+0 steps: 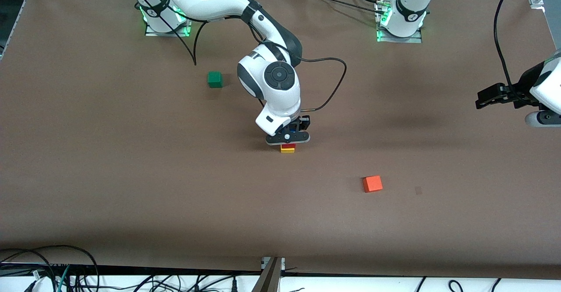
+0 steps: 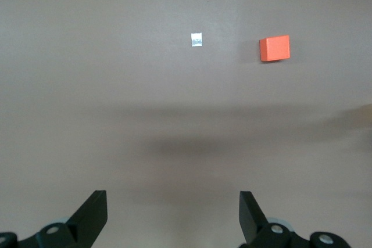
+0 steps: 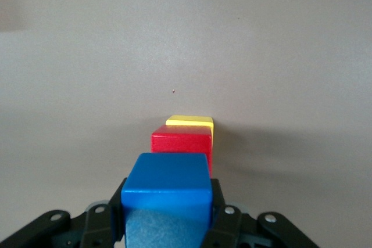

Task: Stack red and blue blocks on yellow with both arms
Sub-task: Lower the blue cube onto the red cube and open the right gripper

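Note:
The yellow cube [image 1: 287,150] sits mid-table with the red cube [image 1: 288,145] stacked on it. My right gripper [image 1: 288,139] is straight over this stack, shut on the blue cube. In the right wrist view the blue cube [image 3: 168,187] sits between the gripper's [image 3: 168,204] jaws, just above the red cube [image 3: 181,142], with the yellow cube [image 3: 189,121] under it. I cannot tell whether blue touches red. My left gripper [image 1: 481,99] waits in the air at the left arm's end of the table. It is open and empty, as the left wrist view [image 2: 172,213] shows.
An orange cube [image 1: 372,183] lies nearer the front camera than the stack, toward the left arm's end; it also shows in the left wrist view [image 2: 274,48], beside a small white mark [image 2: 197,39]. A green cube [image 1: 214,79] lies near the right arm's base.

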`<state>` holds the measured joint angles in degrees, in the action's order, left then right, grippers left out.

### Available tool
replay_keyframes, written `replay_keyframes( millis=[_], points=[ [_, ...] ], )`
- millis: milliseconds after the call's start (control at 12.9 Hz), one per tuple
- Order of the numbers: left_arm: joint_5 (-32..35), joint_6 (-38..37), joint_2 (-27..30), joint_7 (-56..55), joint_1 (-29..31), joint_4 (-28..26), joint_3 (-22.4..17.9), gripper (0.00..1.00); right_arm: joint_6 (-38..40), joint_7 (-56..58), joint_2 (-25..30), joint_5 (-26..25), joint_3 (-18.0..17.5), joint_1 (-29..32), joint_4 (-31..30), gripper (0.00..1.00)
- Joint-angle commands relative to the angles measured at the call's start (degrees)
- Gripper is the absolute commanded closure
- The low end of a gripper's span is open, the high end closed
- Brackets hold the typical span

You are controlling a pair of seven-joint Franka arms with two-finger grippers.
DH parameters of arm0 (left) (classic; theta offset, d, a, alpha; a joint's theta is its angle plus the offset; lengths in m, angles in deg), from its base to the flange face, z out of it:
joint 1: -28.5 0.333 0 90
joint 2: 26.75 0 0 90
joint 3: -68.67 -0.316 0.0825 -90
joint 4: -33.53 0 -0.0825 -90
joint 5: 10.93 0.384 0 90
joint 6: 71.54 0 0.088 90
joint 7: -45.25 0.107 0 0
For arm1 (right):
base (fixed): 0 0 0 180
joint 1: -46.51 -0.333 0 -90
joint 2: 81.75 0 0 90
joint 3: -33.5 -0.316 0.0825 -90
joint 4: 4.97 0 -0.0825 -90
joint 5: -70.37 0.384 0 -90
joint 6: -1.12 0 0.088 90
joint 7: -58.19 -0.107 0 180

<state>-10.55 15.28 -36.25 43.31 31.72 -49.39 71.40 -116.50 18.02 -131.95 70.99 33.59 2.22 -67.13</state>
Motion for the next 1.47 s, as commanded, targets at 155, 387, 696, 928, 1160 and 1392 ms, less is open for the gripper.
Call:
replay_keyframes(
  millis=[155, 387, 696, 928, 1160, 1392],
  points=[
    [-1.34, 0.8, 0.71, 1.42, 0.65, -0.84, 0.26, 0.0, 0.99, -1.84, -0.86, -1.5, 0.44, -0.8, 1.25, 0.49],
    [-1.34, 0.8, 0.71, 1.42, 0.65, -0.84, 0.26, 0.0, 0.99, -2.72, -1.57, -2.28, 0.44, -1.32, 1.25, 0.4],
    [-1.34, 0.8, 0.71, 1.42, 0.65, -0.84, 0.17, 0.0, 1.34, -3.42, -1.13, -1.85, 0.44, -0.62, 1.43, 0.0],
    [-1.34, 0.8, 0.62, 1.42, 0.65, -0.84, 0.17, 0.0, 5.02, -3.6, 0.36, -1.76, 0.97, -0.27, 1.87, 0.0],
    [-1.34, 0.8, 0.62, 1.33, 0.56, -0.84, 0.17, 0.0, 5.56, -3.08, 6.06, -1.93, 1.49, 2.53, 1.96, 0.0],
    [-1.25, 0.8, 0.62, 1.24, 0.56, -0.84, 0.17, 0.0, 10.82, -0.37, 12.65, -1.23, 1.41, 9.21, 1.61, 0.0]
  ],
)
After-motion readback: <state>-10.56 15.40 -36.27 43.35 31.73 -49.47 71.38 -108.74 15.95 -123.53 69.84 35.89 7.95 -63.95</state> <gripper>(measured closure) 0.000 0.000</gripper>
